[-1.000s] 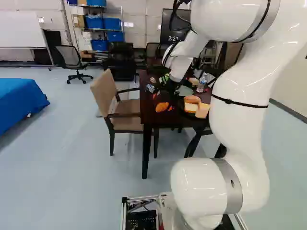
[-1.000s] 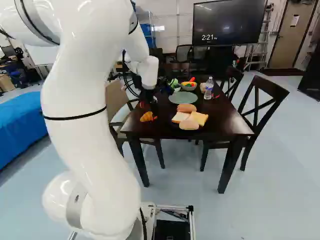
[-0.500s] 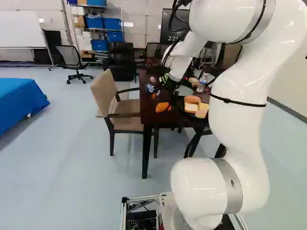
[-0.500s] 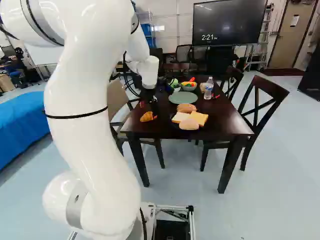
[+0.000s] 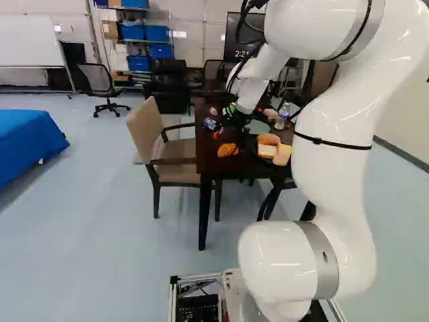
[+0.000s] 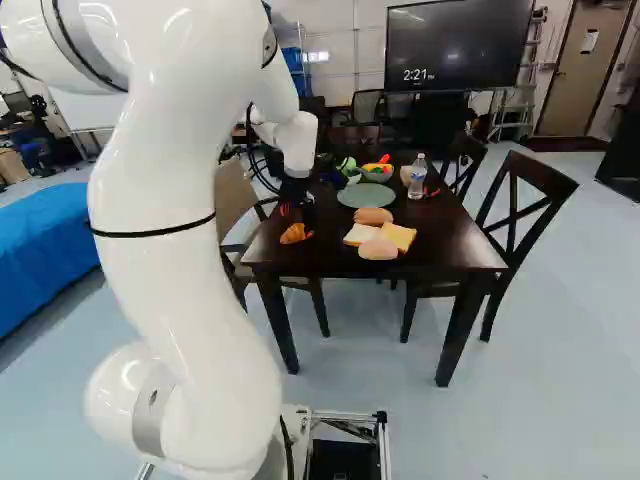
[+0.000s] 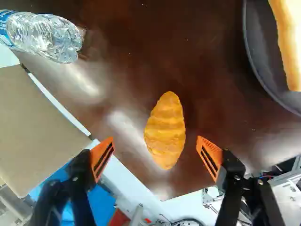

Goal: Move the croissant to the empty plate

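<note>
The white arm (image 6: 180,250) rises from the foot of both base views, leaning over a dark brown wooden table (image 6: 450,240). Near the table's front left corner lies the golden-brown, ridged croissant (image 7: 164,130), directly on the wood and well apart from both plates. To its right is a dark round plate (image 7: 263,52) with a white bread slice (image 6: 361,234) and a yellowish one (image 6: 400,236); one pinkish-tan roll (image 6: 378,249) is in front of the slices, another (image 6: 373,216) behind them.

The black two-fingered gripper (image 6: 307,214) hangs at the left part of the table. In the wrist view its orange pads stand wide apart, wider than the croissant, which lies between and ahead of them with a gap on each side; it has hold of nothing. A clear plastic bottle with a blue label (image 7: 47,35) lies on its side further left on the table, beside the tan chair with wooden arms (image 5: 149,127).

Beyond the rolls sits the empty grey-green round plate (image 6: 366,196). Farther off are an upright clear water bottle (image 6: 417,180) and a bowl of colourful food (image 6: 377,175), and past the table stands a large black screen (image 6: 458,45)
</note>
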